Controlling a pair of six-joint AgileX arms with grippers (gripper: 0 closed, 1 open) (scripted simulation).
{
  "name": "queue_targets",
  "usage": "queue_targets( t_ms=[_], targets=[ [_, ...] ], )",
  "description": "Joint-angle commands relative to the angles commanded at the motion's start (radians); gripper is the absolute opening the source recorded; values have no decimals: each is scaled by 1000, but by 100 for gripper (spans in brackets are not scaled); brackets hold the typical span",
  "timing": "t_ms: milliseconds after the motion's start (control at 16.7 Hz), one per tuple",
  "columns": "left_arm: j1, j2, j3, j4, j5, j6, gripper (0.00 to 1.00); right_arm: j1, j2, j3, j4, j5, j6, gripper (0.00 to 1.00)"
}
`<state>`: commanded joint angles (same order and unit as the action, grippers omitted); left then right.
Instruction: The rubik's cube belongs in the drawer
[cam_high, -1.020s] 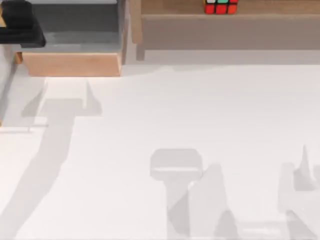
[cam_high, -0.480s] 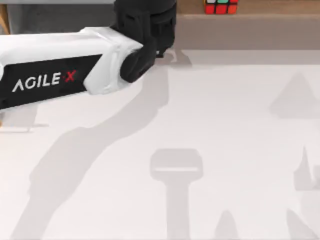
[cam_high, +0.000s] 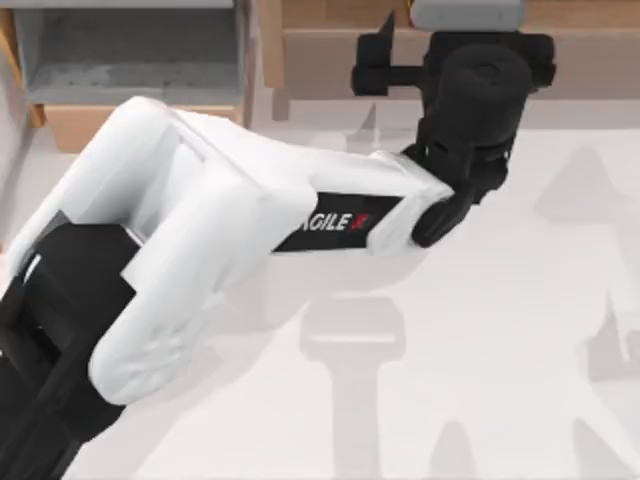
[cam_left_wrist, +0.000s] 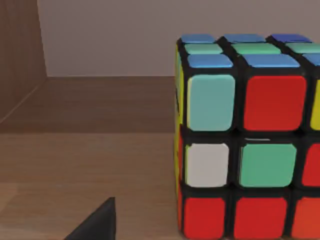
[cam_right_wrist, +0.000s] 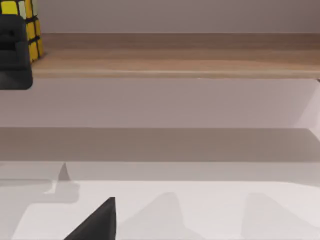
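The rubik's cube (cam_left_wrist: 250, 140) stands on the wooden shelf, close in front of my left wrist camera, showing red, green, white and blue stickers. In the top view my left gripper (cam_high: 462, 40) reaches over the shelf (cam_high: 320, 50) at the back right. It is open, with one black finger (cam_high: 375, 55) spread out to the side, and its body covers the cube. The right wrist view shows the cube's yellow side (cam_right_wrist: 32, 27) next to the left gripper's black finger (cam_right_wrist: 12, 50). The drawer (cam_high: 140, 125) stands pulled out at the back left, grey inside.
My left arm (cam_high: 200, 230) lies diagonally across the table from the front left. The long shelf unit (cam_right_wrist: 175, 65) runs along the back. A fingertip (cam_right_wrist: 97, 222) of my right gripper hangs above the white table, away from the shelf.
My left arm has swung from the drawer rightward along the back to the shelf. Its gripper now sits over the cube, hiding it from above.
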<state>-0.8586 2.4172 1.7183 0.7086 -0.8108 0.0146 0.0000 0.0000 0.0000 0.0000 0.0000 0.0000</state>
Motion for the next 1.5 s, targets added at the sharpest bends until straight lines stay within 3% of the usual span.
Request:
queue_targets(
  t_ms=[480, 1020, 1380, 1500],
  targets=[
    [-1, 29, 29, -2, -2, 0, 100, 0, 0, 0, 0, 0, 0, 100],
    [62, 180, 322, -143, 64, -3, 100, 0, 0, 0, 0, 0, 0, 100],
    [69, 198, 355, -159, 71, -4, 100, 0, 0, 0, 0, 0, 0, 100],
    [69, 198, 355, -159, 71, -4, 85, 0, 0, 0, 0, 0, 0, 100]
  ],
)
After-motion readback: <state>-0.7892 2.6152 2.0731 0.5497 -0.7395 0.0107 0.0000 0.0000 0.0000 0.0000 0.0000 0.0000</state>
